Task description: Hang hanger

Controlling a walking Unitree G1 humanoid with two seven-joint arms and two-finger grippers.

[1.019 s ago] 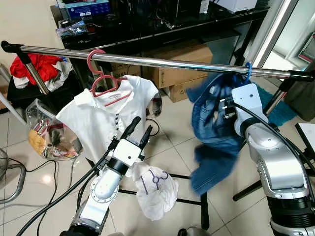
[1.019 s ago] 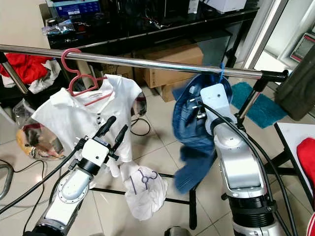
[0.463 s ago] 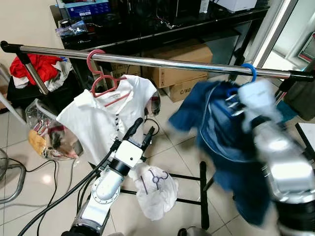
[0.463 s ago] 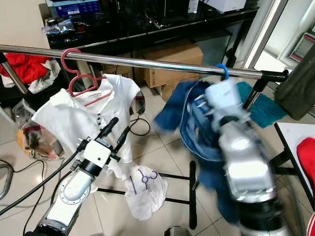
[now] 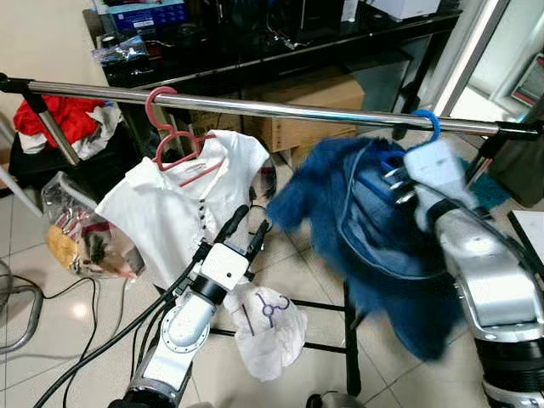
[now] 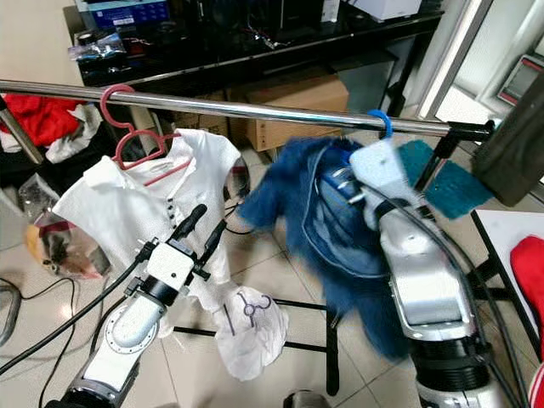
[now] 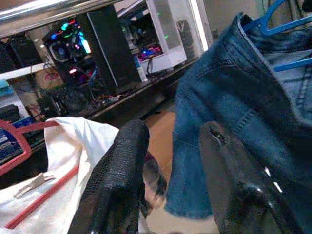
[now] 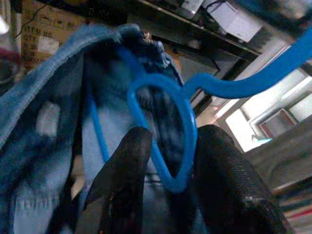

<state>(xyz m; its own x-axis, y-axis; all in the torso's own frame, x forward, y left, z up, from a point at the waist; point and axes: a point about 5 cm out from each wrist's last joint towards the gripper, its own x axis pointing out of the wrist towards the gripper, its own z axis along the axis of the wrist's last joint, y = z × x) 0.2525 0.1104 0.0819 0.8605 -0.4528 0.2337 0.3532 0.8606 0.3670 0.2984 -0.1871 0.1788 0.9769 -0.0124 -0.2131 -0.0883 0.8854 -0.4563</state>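
**A:** Hanger [image 5: 422, 127], the blue one carrying the denim jacket [image 5: 365, 212]: where is it?

**B:** At the right end of the steel rail [image 5: 280, 109]. Its hook curves over the rail, though I can't tell whether it bears on the metal. The right gripper [image 8: 168, 161] has its fingers closed on the loop at the hanger's neck, jacket hanging blurred beneath.

**A:** And the left gripper [image 5: 246, 228]?

**B:** Low and nearer, fingers apart, holding nothing, in front of the white blouse [image 5: 183, 204] on the pink hanger [image 5: 170, 140] at the rail's left.

**A:** What could go wrong?

**B:** If the fingers let go before the hook sits fully over the rail, the jacket's weight could drag it off to the tiled floor [image 5: 85, 297]. The jacket looks to be swinging, so it might also rock the hook loose, or brush the blouse.

**A:** Any writing?

**B:** Partial print on the far cardboard box [image 5: 319, 136], too small to read. The white bag [image 5: 270, 327] on the floor bears a dark line drawing, no legible words.
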